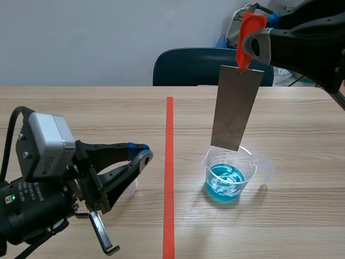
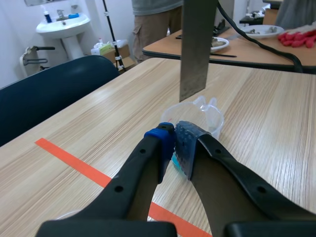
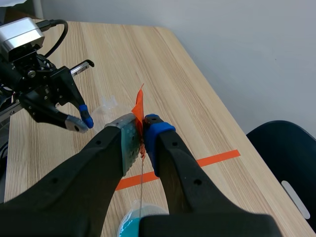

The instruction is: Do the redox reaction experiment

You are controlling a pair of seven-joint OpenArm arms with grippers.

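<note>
Ideally the metal plate (image 1: pixel 236 105) — clamped by its orange tab (image 1: pixel 250 22) in the right gripper (image 3: pixel 141 134), hanging just over the beaker (image 1: pixel 249 161) of blue solution (image 1: pixel 225 184) — needed a straight, slow descent; the left gripper (image 2: pixel 174 143) sat closed, empty.

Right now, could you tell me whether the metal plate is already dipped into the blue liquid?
No, the metal plate hangs with its lower edge above the blue liquid in the beaker.

A lab-like workroom with a wall sink (image 2: pixel 61 24), wooden table (image 1: pixel 81 108) and blue chair (image 2: pixel 49 94).
</note>
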